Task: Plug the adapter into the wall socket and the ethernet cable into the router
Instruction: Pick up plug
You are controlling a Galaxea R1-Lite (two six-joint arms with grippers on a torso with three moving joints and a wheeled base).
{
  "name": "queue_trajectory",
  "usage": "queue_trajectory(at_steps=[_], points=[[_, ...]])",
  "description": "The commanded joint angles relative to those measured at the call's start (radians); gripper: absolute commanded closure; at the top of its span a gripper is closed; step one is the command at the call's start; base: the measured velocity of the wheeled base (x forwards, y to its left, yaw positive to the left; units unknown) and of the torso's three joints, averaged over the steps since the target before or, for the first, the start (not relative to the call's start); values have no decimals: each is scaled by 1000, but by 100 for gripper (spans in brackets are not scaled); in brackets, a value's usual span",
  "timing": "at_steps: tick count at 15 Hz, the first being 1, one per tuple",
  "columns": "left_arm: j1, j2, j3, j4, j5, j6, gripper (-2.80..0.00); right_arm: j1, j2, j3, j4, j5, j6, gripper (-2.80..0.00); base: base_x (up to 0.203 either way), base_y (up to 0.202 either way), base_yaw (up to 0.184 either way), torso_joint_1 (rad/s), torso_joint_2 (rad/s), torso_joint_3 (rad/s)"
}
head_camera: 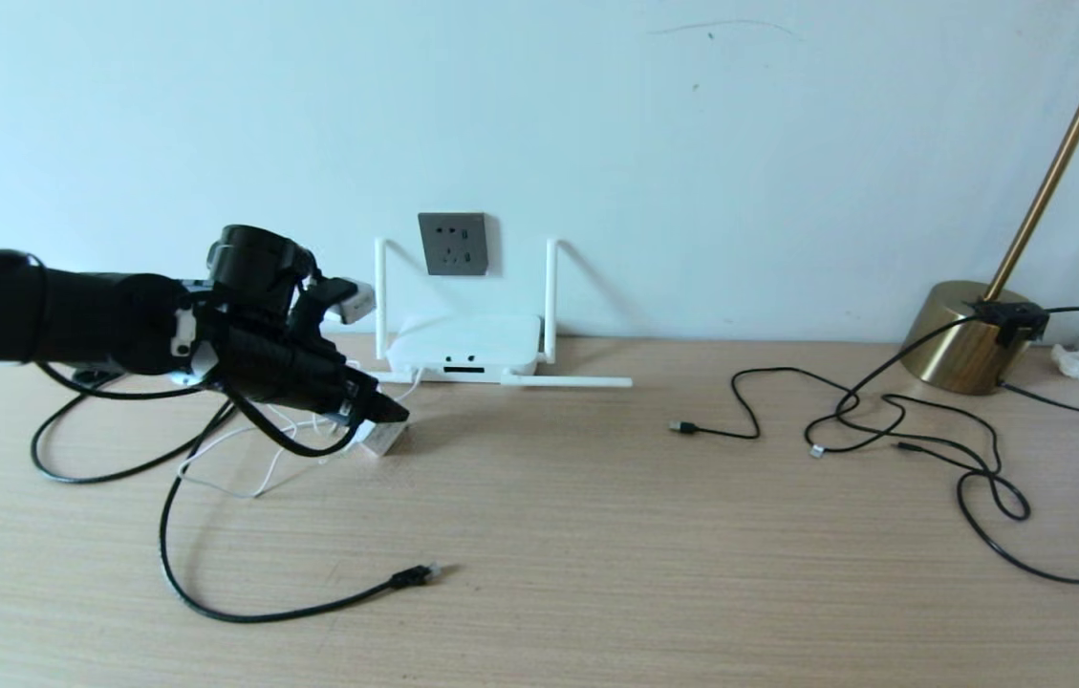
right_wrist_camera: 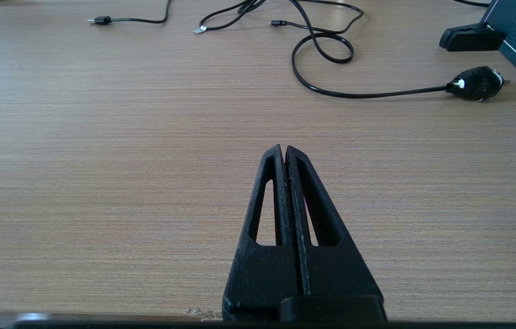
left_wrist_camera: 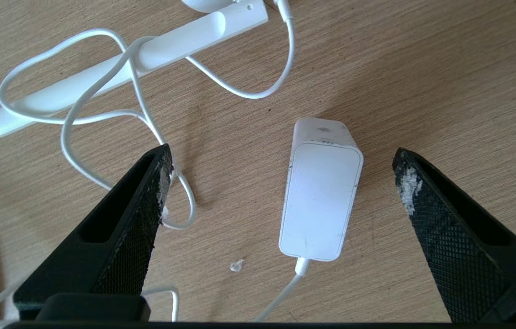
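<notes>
- First step in hand: the left tool (left_wrist_camera: 280, 171) hovers over the adapter (left_wrist_camera: 321, 194), jaws spread wide, nothing gripped.
- The adapter lies flat on the tabletop (head_camera: 596, 535), between the fingers (left_wrist_camera: 148, 201), just off the router (head_camera: 464, 346) at its seven o'clock.
- Next move, I'd say: drop, pinch its sides, carry it up to the wall socket (head_camera: 452, 244), at twelve o'clock from the router.
- The ethernet cable (head_camera: 410, 576) waits at six o'clock, unplugged.
- The right tool (right_wrist_camera: 285, 153) sits parked, pressed together.
- No brand or writing readable anywhere.
</notes>
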Motion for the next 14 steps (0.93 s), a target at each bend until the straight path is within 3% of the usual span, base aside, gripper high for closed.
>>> queue_trajectory(at_steps=[1, 5, 10, 14], points=[[-3, 20, -7, 2, 2, 9, -280, 0, 0, 0, 0, 0, 0, 0, 0, 0, 0, 0, 0, 0], [-14, 43, -34, 16, 31, 21, -280, 0, -1, 0, 0, 0, 1, 0, 0, 0, 0, 0, 0, 0], [-22, 81, -170, 166, 35, 30, -280, 0, 0, 0, 0, 0, 0, 0, 0, 0, 0, 0, 0, 0], [-36, 93, -188, 199, 35, 38, -280, 0, 0, 0, 0, 0, 0, 0, 0, 0, 0, 0, 0, 0]])
